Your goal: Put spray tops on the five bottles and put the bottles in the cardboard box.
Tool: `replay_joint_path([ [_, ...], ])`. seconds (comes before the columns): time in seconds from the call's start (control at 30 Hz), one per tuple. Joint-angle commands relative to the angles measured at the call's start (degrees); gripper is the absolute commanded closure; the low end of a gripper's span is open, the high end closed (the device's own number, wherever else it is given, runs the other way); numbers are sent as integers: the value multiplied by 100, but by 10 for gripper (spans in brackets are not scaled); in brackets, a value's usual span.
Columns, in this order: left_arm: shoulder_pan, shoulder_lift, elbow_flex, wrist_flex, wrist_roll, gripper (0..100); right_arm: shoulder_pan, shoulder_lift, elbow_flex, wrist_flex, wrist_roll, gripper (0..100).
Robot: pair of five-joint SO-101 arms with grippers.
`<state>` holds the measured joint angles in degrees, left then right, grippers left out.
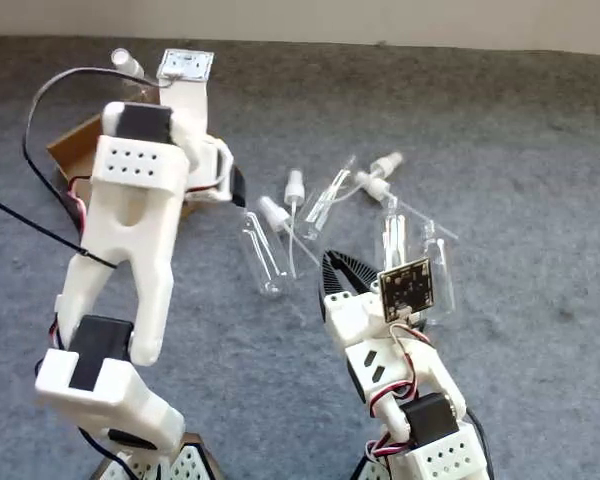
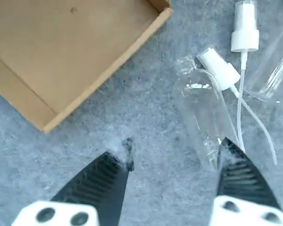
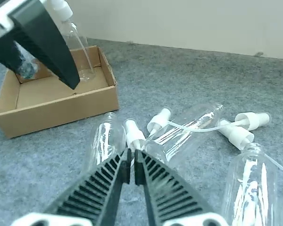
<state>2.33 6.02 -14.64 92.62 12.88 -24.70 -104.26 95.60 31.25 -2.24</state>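
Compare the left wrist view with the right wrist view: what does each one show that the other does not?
Left wrist view: the left gripper open, both fingers spread over the carpet. Right wrist view: the right gripper shut, a topped bottle inside the cardboard box, the wall behind. Both: the box and a lying bottle with a loose spray top by its neck.

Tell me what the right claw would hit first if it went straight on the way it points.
Most likely the white spray top lying just past the tips of the right claw, beside a clear bottle. Depth is unclear, so the claw might skim over it.
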Motion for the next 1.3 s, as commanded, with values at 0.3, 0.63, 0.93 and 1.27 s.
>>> replay_joint_path([
  [0.3,716,-338,1736,-1143,1011,765,-57,-101,585,13,62,987],
  [0.63,769,-321,1903,-1503,1609,765,-75,-101,585,13,62,987],
  [0.93,778,945,1833,-2145,1618,765,-66,-101,585,13,62,987],
  [1.27,743,1596,1323,-2154,1987,765,-75,-101,585,13,70,987],
])
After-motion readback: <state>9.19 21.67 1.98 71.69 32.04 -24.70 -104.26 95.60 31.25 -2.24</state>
